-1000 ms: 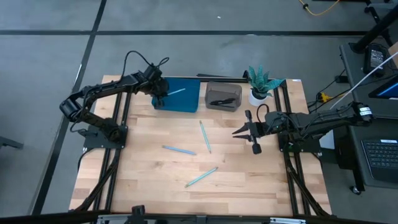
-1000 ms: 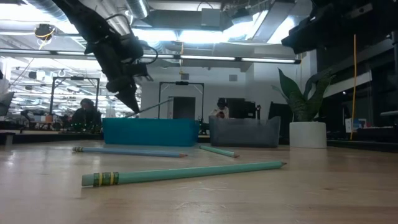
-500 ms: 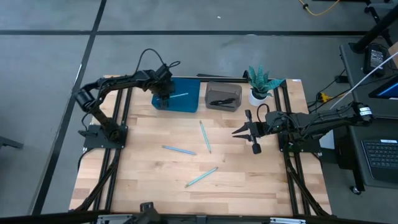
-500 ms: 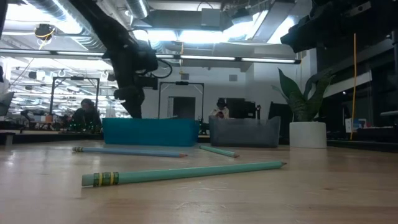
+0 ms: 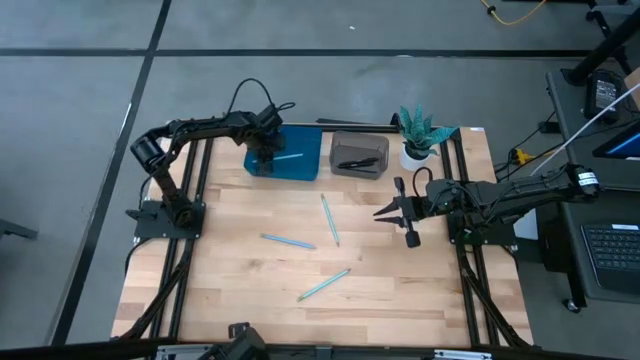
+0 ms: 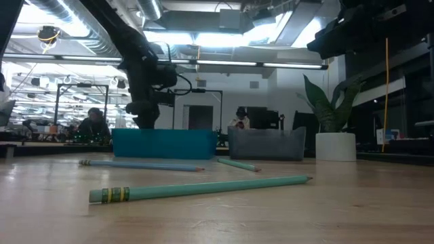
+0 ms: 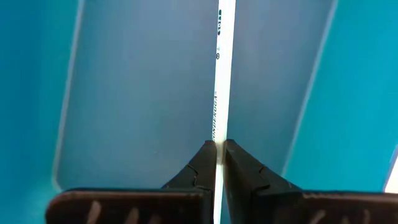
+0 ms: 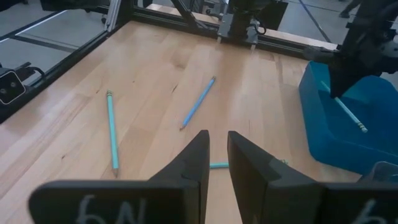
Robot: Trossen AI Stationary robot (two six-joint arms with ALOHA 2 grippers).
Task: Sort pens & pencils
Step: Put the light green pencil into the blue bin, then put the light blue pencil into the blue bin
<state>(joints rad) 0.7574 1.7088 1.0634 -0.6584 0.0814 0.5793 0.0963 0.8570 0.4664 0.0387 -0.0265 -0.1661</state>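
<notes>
My left gripper (image 5: 266, 158) (image 7: 217, 144) reaches down into the blue tray (image 5: 298, 166) at the table's far edge, shut on a light-blue pencil (image 5: 289, 154). Three more light-blue pencils lie flat on the wood: one in the middle (image 5: 329, 219), one to its left (image 5: 288, 241), one nearer the front (image 5: 324, 284). Black pens (image 5: 357, 162) lie in the grey tray (image 5: 359, 143) right of the blue one. My right gripper (image 5: 377, 211) (image 8: 217, 134) hovers over the table's right part, its fingers a narrow gap apart, holding nothing. My left gripper pinches the pencil's shaft (image 7: 215, 134) between its two fingers, near the end away from the eraser. The fingers come from above, pointing down, and lie across it. The pencil's eraser end (image 8: 362, 129) points toward the table's right inside the blue tray; whether it touches the floor I cannot tell.
A potted plant (image 5: 417, 135) in a white pot stands at the far right corner beside the grey tray. Bare wood lies along the near edge (image 5: 400, 310). In the low view people sit at desks far behind the table.
My left gripper stayed over the blue tray, turned from slanting to pointing straight down, and sank into the tray. The held pencil, which stuck out above the tray wall, has dropped behind it. The right arm kept still.
</notes>
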